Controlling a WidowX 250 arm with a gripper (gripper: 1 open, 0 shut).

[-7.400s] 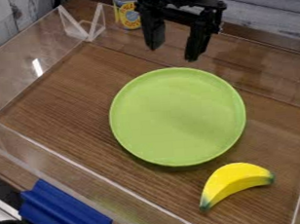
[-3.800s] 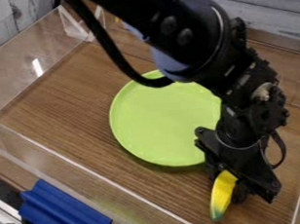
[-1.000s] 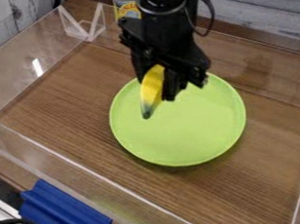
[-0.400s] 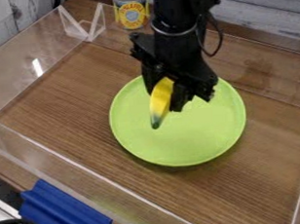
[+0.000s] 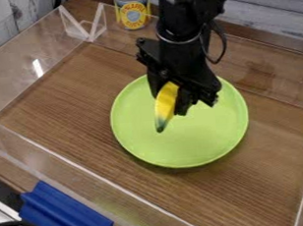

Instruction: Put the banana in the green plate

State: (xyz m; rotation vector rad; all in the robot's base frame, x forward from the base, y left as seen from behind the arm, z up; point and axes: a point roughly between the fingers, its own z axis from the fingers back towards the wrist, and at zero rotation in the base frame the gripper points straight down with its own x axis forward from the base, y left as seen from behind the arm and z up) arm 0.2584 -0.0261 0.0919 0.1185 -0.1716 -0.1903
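The gripper (image 5: 174,95) hangs over the green plate (image 5: 184,147), pointing steeply down, its black fingers (image 5: 192,90) closed on the banana (image 5: 166,103). The banana is held near its upper end and hangs close to upright, the dark lower tip aimed at the plate's inner floor, left of centre. Whether the tip touches the plate or sits just above it cannot be told from this view; there looks to be a small gap.

Step in hand, as judged: lowering for release. The banana is already over the plate, so only the set-down and letting go remain.

Risks from here:
- Release from a near-vertical hang. The banana would land on its tip and topple; being smooth and curved, it could roll or skid. The raised rim should catch it, and the drop point lies well inside the rim.
- Pressing down too far. A tip jammed against the plate could pivot the banana in the fingers or shove the light plate across the wooden worktop (image 5: 61,102).
- Fingers opening only partly, so that the banana clings to one and gets dragged out on the retreat.

A blue object (image 5: 64,220) lies at the near edge, well apart from the plate.
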